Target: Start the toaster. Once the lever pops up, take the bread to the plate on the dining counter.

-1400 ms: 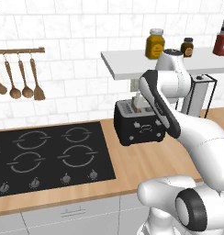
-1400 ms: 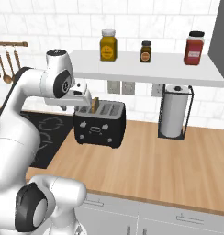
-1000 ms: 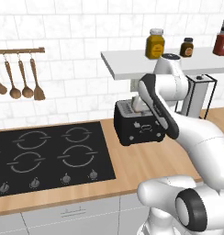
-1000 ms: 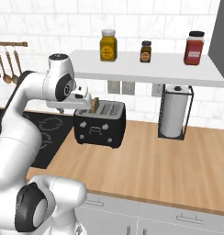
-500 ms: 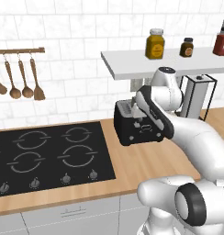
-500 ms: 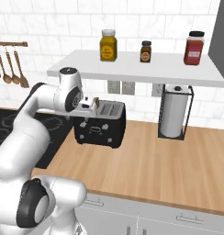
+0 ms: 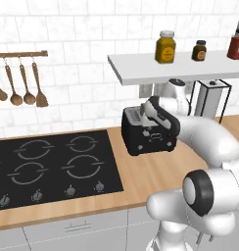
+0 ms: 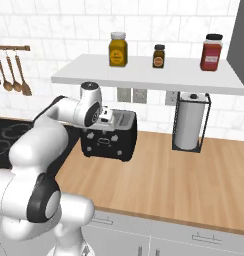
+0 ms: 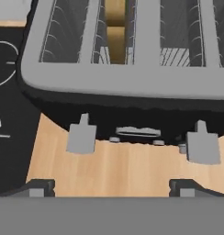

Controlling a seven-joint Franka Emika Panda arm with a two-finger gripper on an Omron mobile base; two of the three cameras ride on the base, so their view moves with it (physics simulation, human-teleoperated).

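Black glossy toaster [image 7: 141,137] sits upright on wooden wall counter, just right of the hob, below the white shelf, w/ small white marks on its front. Top is grey metal w/ four long slots [image 9: 132,55]. Bread [image 9: 115,43], tan-brown, stands on edge down in one slot, sticking up above the top rim.

White marbled tiles cover the far wall [image 7: 82,29]. A light wooden bench [image 8: 184,175] runs along it, white drawers [image 7: 67,228] below — a black hob [image 7: 48,166] set in at left. A white shelf [image 8: 144,75] carries three jars; wooden spoons [image 7: 18,88] hang from a rail far left.
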